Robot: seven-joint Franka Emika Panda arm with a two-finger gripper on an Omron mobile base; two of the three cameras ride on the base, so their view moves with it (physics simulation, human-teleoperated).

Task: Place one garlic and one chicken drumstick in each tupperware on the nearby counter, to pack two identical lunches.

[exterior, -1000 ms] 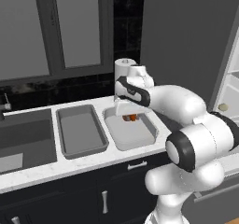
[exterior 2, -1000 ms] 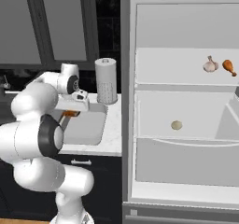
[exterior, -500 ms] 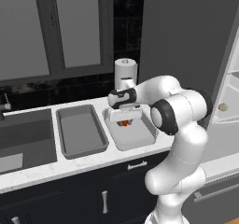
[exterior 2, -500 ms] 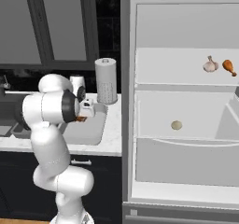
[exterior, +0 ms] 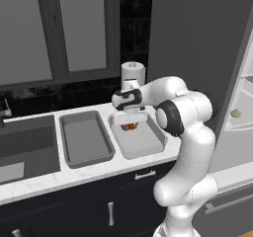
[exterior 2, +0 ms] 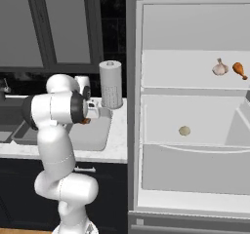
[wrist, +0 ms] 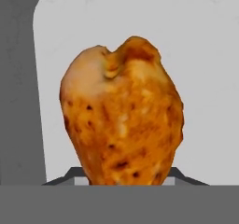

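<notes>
My gripper hangs over the back part of the right tupperware, shut on a browned chicken drumstick held just above the tray floor. In the hand view the drumstick stands close between the jaws over the pale floor of the tupperware. The left tupperware lies beside it on the counter with nothing in it. In the open fridge, a garlic and a second drumstick rest on the upper shelf. Another garlic lies on the shelf below.
A dark sink basin sits left of the trays. A paper towel roll stands behind the right tray against the dark backsplash. The open fridge rises right of the counter's end, and my own elbow bulks over the counter's right edge.
My arm has folded: the elbow swung up, while the hand stayed over the right tray and sank a little with the drumstick.
</notes>
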